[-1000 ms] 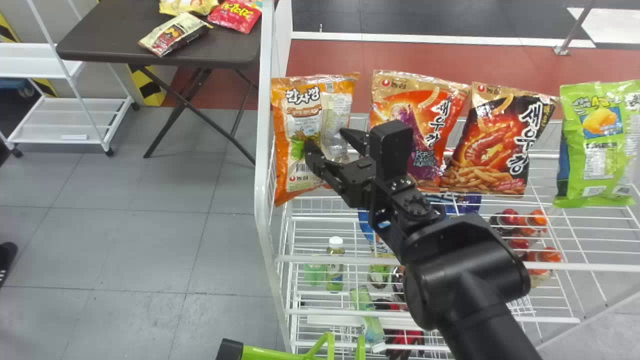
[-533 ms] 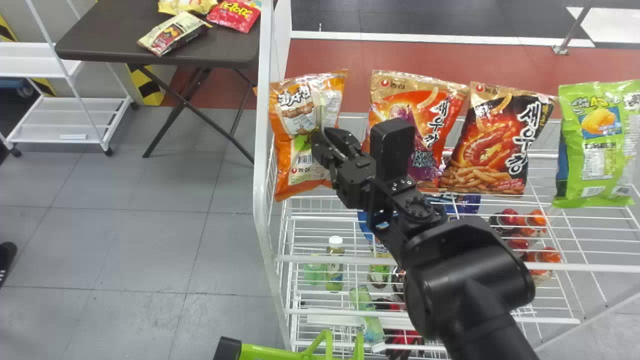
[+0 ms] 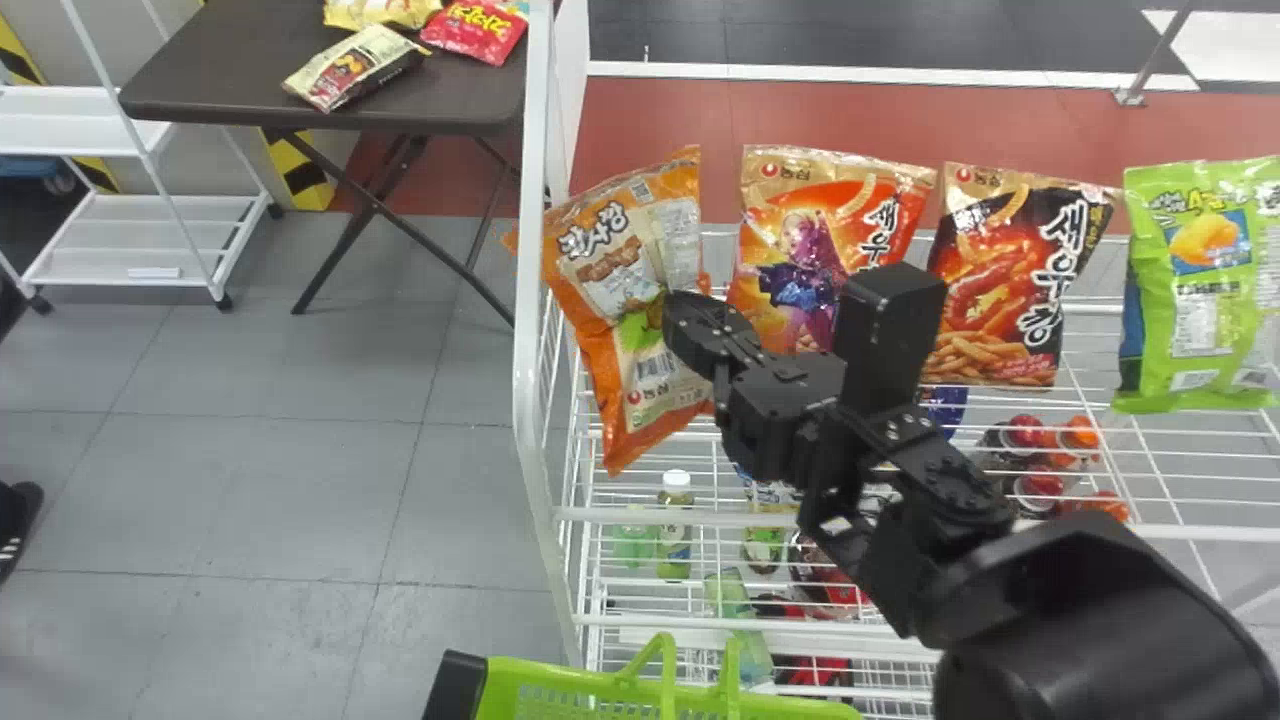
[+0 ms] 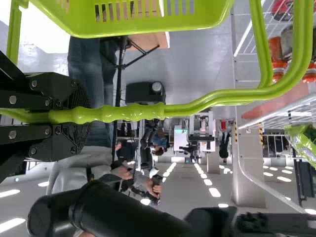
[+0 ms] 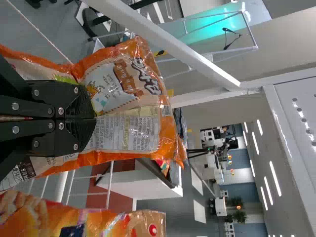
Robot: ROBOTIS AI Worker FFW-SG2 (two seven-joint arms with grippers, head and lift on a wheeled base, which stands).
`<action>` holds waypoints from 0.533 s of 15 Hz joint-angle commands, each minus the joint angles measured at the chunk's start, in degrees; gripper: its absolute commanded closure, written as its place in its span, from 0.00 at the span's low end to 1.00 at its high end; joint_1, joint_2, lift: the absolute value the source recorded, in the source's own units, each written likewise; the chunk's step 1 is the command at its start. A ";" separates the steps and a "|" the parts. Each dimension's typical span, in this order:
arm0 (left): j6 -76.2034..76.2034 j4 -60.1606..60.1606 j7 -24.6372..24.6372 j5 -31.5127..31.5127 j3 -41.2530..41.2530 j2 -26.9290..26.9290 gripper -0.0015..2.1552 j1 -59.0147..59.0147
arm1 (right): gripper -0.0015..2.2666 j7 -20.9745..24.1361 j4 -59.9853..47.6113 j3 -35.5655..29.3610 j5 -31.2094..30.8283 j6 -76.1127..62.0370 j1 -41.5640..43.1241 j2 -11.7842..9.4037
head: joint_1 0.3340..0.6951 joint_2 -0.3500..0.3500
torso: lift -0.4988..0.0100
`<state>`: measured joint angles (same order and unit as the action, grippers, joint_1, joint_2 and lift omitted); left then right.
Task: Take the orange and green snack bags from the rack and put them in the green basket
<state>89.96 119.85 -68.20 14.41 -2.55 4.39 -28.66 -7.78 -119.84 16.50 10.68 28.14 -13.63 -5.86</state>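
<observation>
The right black claw (image 5: 94,118) is pinching the glossy orange snack bag (image 3: 612,375), seemingly unracking it, next needing the green plastic basket (image 3: 500,688) at six o'clock.

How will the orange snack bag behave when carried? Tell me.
The orange snack bag is probably floppy: its film creases around the right gripper. It looks like a thin, puffed packet, so likely light for its size. Its glossy surface could prove slippery.

The snack bags (image 3: 625,240) are glossy, crinkled plastic, the basket (image 3: 570,678) smooth, shiny plastic, the rack (image 3: 528,330) smooth metal.
</observation>
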 commanded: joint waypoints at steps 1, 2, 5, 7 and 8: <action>0.07 1.17 0.18 -0.09 0.00 0.00 0.98 -1.04 | 0.99 0.14 -6.81 -2.87 1.98 3.29 -4.74 -2.31 | 1.00 0.42 | 0.98; 0.07 1.61 0.18 0.00 0.00 0.00 0.98 -1.39 | 0.99 0.31 -9.71 -4.72 2.77 4.69 -6.94 -3.36 | 1.00 0.40 | 0.98; 0.07 2.14 0.18 0.00 0.09 -0.17 0.98 -2.27 | 0.99 0.31 -19.03 -11.40 7.78 9.26 -14.59 -6.70 | 1.00 0.26 | 0.98; 0.07 2.14 0.35 0.00 -0.09 -0.35 0.98 -2.36 | 0.99 0.23 -25.27 -17.38 12.35 13.48 -19.51 -9.60 | 1.00 0.18 | 0.98; 0.07 2.14 0.53 0.00 -0.35 -0.44 0.98 -2.71 | 0.99 0.23 -27.99 -19.84 13.31 16.12 -21.53 -11.01 | 1.00 0.13 | 0.98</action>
<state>89.96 121.98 -67.78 14.41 -2.59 4.07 -31.06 -7.53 -143.66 0.50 21.75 40.74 -32.04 -14.77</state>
